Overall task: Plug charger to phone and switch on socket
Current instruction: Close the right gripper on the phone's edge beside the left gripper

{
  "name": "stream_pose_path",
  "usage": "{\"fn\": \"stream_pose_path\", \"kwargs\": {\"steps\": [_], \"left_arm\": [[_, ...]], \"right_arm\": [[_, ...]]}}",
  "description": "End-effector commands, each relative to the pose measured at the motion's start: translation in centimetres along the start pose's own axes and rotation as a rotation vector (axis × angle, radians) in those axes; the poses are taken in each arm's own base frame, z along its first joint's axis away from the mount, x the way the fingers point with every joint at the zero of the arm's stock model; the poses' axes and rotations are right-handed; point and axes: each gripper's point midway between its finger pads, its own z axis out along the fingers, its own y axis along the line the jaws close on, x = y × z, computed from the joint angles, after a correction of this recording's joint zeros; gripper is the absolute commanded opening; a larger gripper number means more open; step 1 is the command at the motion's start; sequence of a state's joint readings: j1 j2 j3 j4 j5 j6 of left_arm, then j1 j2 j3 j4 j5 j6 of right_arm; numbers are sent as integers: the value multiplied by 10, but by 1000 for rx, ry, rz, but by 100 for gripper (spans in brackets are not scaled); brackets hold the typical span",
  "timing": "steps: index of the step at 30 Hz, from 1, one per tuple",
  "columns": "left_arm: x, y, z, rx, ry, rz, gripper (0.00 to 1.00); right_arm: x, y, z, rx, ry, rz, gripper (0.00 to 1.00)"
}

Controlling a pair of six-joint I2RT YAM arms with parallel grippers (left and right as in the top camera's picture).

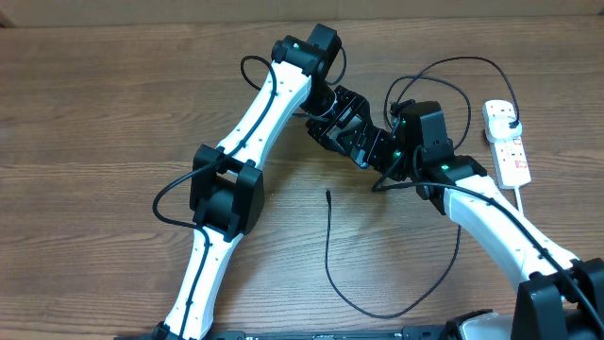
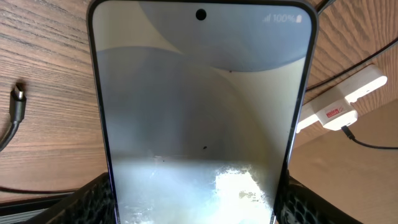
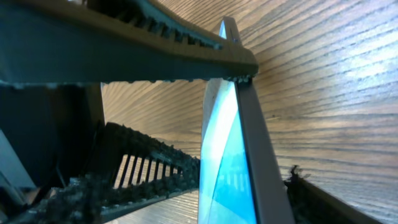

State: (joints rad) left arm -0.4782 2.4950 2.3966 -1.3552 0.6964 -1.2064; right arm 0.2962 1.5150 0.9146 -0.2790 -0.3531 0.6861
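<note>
Because plugging in needs a steady target, both arms crowd together over the desk [image 1: 94, 113], the left arm [image 1: 255, 104] doubled back from the far side and the right arm [image 1: 500, 217] reaching in to meet it. Out past the right hand [image 3: 224, 118] lies the power strip [image 1: 507, 142]. Clamped on the phone [image 2: 199, 106] by its long edges, the left hand [image 2: 196, 202] props it up. One finger [image 3: 155, 46] of the right hand touches its rim, but I cannot tell whether it grips. Nearer than both hands, the cable [image 1: 327, 246] lies loose with its tip [image 2: 18, 93] unheld.

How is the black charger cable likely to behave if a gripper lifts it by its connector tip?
Probably floppy: the charger cable lies in a loose loop on the table, so the rest would likely dangle and drag. Its connector tip looks small and thin, so it is probably light but may twist in a grip.
</note>
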Motion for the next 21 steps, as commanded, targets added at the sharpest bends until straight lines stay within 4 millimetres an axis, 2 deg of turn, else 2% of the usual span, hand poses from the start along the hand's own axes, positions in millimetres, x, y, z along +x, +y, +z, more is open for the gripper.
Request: {"fn": "stream_pose_path", "kwargs": {"steps": [1,3,5,7,16,21], "left_arm": [[12,-11,-7,41,34,14,4],[16,-12,-7,48,52,15,4],[16,-12,-7,48,51,15,4],[16,-12,-7,47,51,15,4],[20,-14,-6,52,69,18,4],[20,-14,-6,52,70,18,4]], "right_arm": [[-9,5,-1,5,-34,14,83],[-10,5,-1,6,-38,16,72],[-10,5,-1,9,-41,16,65],[-10,5,-1,9,-40,16,63],[-10,5,-1,10,-40,16,33],[-10,5,-1,10,-40,16,23]]}}
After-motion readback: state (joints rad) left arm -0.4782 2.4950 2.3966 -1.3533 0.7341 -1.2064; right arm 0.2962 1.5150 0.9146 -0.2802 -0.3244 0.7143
